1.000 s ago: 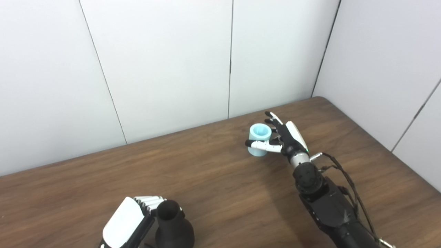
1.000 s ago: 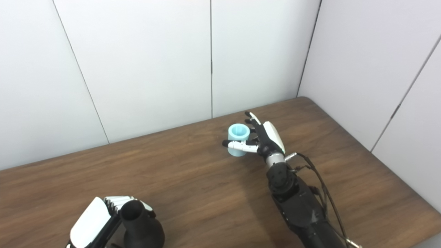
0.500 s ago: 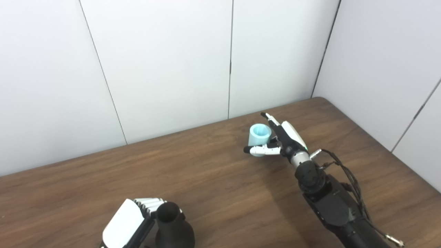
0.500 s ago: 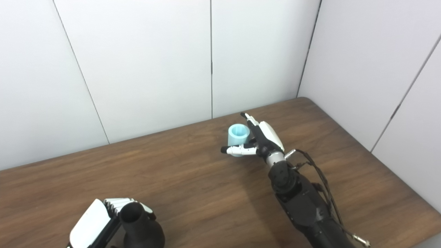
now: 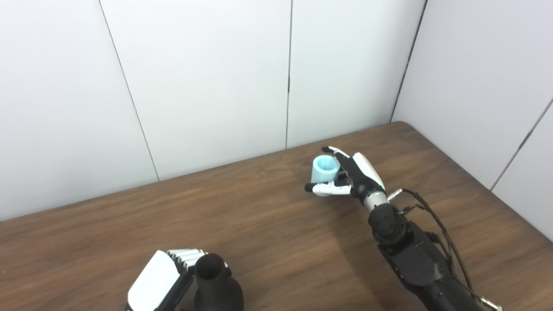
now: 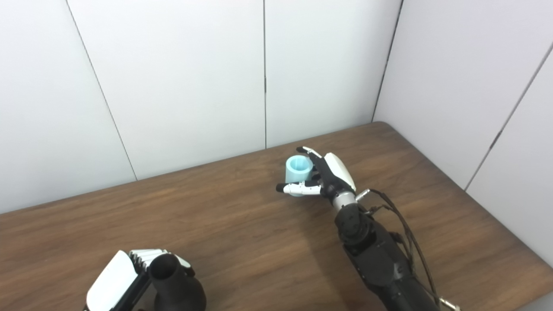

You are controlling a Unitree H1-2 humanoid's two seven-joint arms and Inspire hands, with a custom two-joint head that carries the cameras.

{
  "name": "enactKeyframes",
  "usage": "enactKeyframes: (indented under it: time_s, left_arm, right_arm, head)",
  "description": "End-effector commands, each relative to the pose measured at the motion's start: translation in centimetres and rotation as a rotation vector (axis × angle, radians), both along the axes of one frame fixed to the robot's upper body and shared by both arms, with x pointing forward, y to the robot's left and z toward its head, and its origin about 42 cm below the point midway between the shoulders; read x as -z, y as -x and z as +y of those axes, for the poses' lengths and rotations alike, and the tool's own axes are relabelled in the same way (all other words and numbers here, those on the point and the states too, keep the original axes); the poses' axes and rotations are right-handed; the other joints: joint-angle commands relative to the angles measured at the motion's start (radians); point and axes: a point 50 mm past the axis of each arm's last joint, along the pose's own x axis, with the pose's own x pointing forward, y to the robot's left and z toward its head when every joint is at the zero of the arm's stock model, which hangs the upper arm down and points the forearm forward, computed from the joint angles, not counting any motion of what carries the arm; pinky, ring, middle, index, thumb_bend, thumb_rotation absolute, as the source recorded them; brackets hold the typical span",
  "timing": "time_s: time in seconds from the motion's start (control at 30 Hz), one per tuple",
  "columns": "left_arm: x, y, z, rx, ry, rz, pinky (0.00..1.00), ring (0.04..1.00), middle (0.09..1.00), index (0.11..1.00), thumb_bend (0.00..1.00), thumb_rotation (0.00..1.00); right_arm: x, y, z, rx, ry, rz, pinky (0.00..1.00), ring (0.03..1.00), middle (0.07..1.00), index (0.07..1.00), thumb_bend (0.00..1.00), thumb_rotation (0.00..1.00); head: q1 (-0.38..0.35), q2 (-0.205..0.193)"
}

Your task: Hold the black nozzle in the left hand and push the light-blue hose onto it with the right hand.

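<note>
On the worktop [image 5: 276, 242] my two hands sit well apart: the left hand [image 5: 162, 287] low at the near edge, the right hand [image 5: 352, 175] far off toward the back right. My left hand is wrapped on the upright nozzle [image 5: 216, 285], its mouth facing up. The hose [image 5: 324, 169], a short tube standing on end, sits just left of my right palm. My fingers curl round its far side and the thumb crosses its front; I cannot tell if they grip it yet.
</note>
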Motion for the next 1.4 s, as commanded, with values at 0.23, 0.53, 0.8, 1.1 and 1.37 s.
enactKeyframes:
  time_s: [0.23, 0.53, 0.8, 1.1, 1.37]
  left_arm:
    - [6.7, 6.0, 1.6, -0.029, -0.024, 0.230, 0.36, 0.491, 0.477, 0.503, 0.52, 0.00]
    - [6.7, 5.9, 1.7, -0.033, -0.027, 0.229, 0.37, 0.491, 0.476, 0.504, 0.52, 0.00]
    - [6.8, 5.9, 1.7, -0.035, -0.026, 0.235, 0.36, 0.489, 0.475, 0.504, 0.52, 0.00]
    - [6.9, 6.0, 1.7, -0.029, -0.036, 0.243, 0.37, 0.491, 0.475, 0.505, 0.52, 0.00]
    - [6.9, 6.0, 1.5, -0.027, -0.038, 0.254, 0.38, 0.493, 0.477, 0.502, 0.52, 0.00]
  right_arm:
    - [-0.2, 0.0, 1.1, -0.023, 0.176, 0.001, 0.27, 0.378, 0.474, 0.642, 0.93, 0.26]
    - [-0.9, 0.2, 2.0, -0.071, 0.326, -0.018, 0.33, 0.399, 0.446, 0.516, 0.54, 0.00]
    - [-0.7, 0.6, 2.1, -0.087, 0.347, -0.034, 0.26, 0.325, 0.426, 0.515, 0.52, 0.00]
    - [-0.7, 1.0, 2.0, -0.097, 0.324, -0.050, 0.23, 0.304, 0.467, 0.492, 0.53, 0.00]
    - [-1.1, 1.5, 2.2, -0.118, 0.318, -0.076, 0.14, 0.194, 0.470, 0.487, 0.53, 0.00]
  head:
    - [-0.001, 0.001]
    - [-0.002, 0.002]
    - [-0.002, 0.002]
    - [0.001, 0.003]
    - [0.022, 0.006]
